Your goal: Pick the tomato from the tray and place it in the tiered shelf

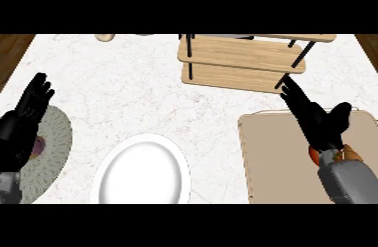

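Nearest, a white plate (142,172) lies on the table (133,91). On the beige tray (277,161), the right robot hand (319,122) hovers with fingers straight, the tomato (347,153) peeking beneath its wrist. The left robot hand (29,103) rests open at the left edge. Farthest stands the wooden tiered shelf (240,61).

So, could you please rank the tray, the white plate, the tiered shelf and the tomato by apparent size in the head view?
1. Tray
2. Tiered shelf and white plate: similar, unsure
3. Tomato, mostly hidden under the right hand
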Tool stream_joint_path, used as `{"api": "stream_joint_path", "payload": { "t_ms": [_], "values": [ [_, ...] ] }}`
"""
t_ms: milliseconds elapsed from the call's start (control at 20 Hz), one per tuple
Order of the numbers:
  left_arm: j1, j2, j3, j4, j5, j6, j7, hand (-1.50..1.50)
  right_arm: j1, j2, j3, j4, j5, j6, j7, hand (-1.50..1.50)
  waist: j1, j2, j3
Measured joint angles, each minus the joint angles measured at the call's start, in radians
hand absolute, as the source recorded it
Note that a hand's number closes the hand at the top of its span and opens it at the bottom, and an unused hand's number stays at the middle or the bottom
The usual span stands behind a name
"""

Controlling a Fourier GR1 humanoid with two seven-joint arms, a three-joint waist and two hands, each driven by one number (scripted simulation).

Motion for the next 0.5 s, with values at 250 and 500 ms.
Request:
{"api": "stream_joint_path", "payload": {
  "t_ms": [250, 500],
  "values": [
    [0.065, -0.047, 0.006, 0.069, 0.039, 0.020, 0.063, 0.00, 0.125, -0.050, -0.191, -0.042, -0.028, -0.099, -0.170, 1.50, -0.066, -0.022, -0.003],
    [0.138, -0.112, 0.000, 0.141, 0.106, 0.015, 0.117, 0.00, 0.303, -0.090, -0.403, 0.064, -0.070, -0.205, -0.236, -1.50, -0.112, -0.019, -0.005]
  ]
}}
